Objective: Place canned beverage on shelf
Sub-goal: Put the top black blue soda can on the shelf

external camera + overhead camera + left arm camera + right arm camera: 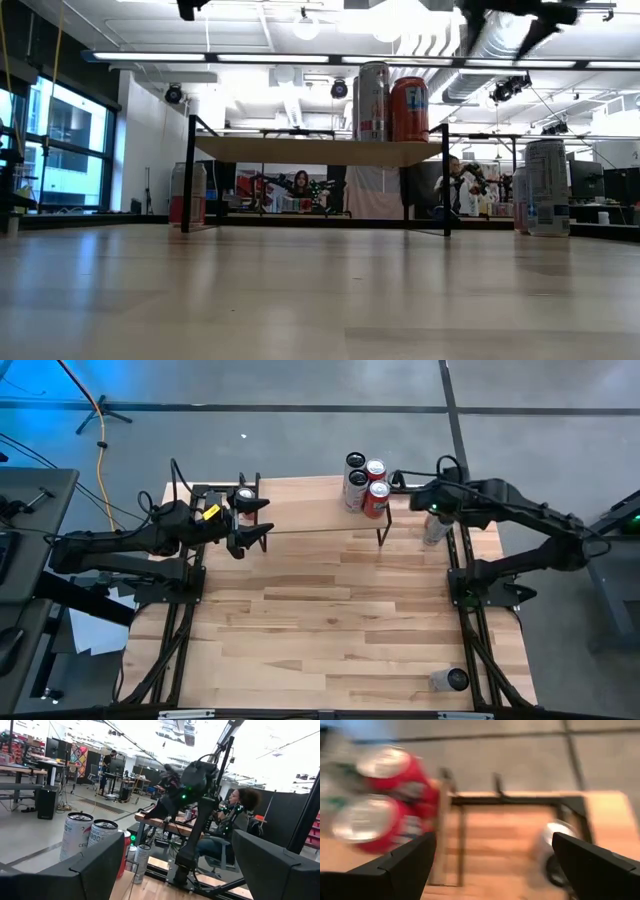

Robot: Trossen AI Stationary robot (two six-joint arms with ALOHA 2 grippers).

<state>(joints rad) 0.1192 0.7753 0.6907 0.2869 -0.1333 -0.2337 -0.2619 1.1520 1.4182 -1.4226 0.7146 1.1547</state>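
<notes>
The shelf (300, 510) is a light wood plank on thin black legs along the table's far edge, also seen in the low view as the shelf (320, 151). Several cans (366, 482) stand upright on its right end. A silver can (435, 528) stands on the table just right of the shelf, under my right arm. Another can (188, 195) stands on the table by the shelf's left legs. My left gripper (266, 518) hovers open over the shelf's left end. My right gripper (400, 485) hovers open beside the cans on the shelf, nothing between its fingers (415, 860).
One silver can (450, 680) stands upright near the table's near right corner. The broad middle of the table (320, 610) is bare wood. A person (240, 815) sits at a desk in the room beyond.
</notes>
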